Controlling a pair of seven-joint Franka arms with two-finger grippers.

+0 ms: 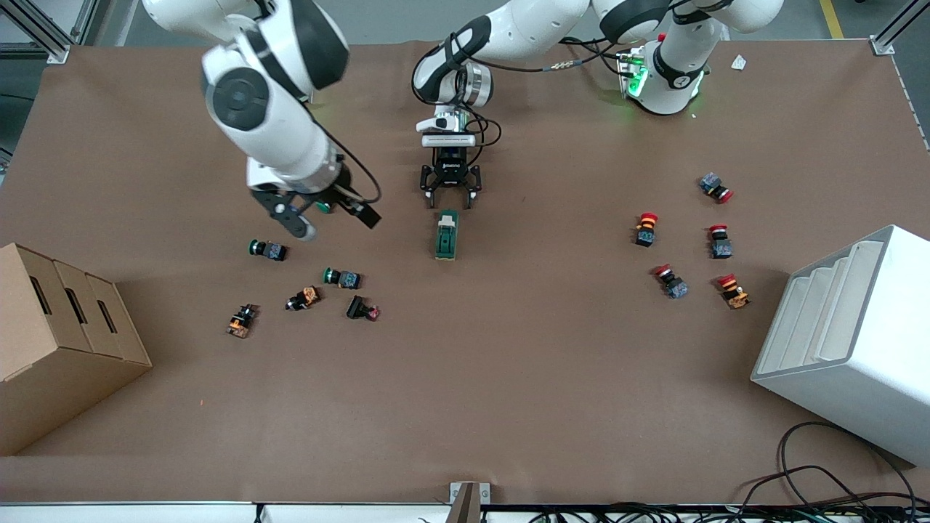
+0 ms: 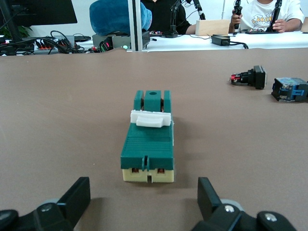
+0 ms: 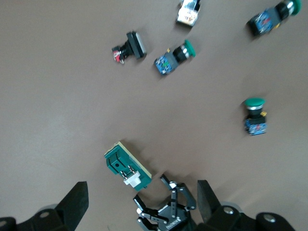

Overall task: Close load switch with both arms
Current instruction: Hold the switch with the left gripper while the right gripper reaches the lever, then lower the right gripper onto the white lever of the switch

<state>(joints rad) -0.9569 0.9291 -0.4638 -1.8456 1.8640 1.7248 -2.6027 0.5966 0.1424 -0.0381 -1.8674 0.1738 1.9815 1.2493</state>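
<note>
Left gripper hangs low over the middle of the table, fingers spread wide with nothing between them. Load switch lies flat on the table just on the camera side of that gripper, near but not touching; its long axis runs away from the front camera. In the left wrist view the switch sits between the two fingertips' lines, cream lever across its green body.

Right gripper is up in the air over the table toward the right arm's end, above the green-capped push buttons — jaws open, holding nothing. Right wrist view shows the switch with the left gripper beside it.

Containers: cardboard box at the table edge on the right arm's end; white bin with stepped compartments at the left arm's end — contents of neither can be told.

Loose parts: a cluster of green-capped and dark buttons toward the right arm's end, red-capped push buttons toward the left arm's end, all well apart from the switch.
</note>
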